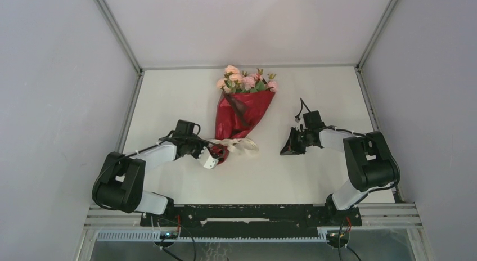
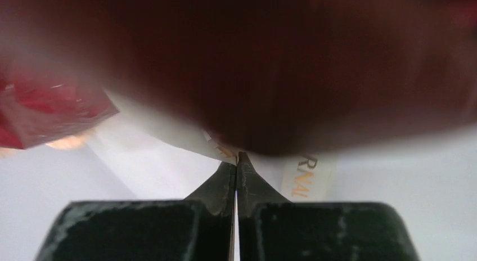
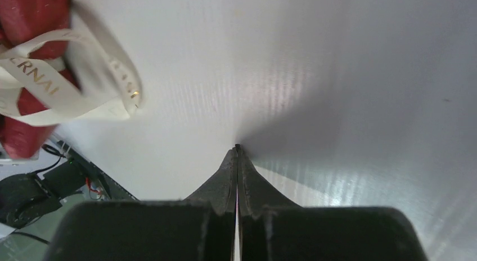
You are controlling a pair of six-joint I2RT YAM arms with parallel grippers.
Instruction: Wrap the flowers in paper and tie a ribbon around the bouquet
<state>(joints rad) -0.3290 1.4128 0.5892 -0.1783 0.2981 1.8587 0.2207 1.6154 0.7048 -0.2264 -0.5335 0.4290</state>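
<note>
**Bouquet (image 1: 243, 112) lies wrapped, ribbon looped at its narrow end**

Nearest us, the left gripper (image 2: 237, 160) has its jaws pressed together. Its tips sit right against the ribbon (image 2: 304, 179), with the red paper (image 2: 50, 112) just ahead. Whether a strand is nipped between them, we cannot tell. We judge it is placed there to steady or tug the ribbon at the stem end.

The right gripper (image 3: 237, 149) is likewise closed, on nothing, over bare table (image 3: 315, 58). The ribbon loops lie off to its left, well apart. We think it is parked clear of the work.

Just beyond the left gripper, the ribbon curls around the cone's narrow end. We see loops but cannot make out a finished knot.

Farther ahead the paper widens, and the flowers (image 1: 247, 81) crown its far end, the whole thing lying flat. Nothing stands between either gripper and the ribbon. Dark paper close against the left wrist camera blurs most of that view.
</note>
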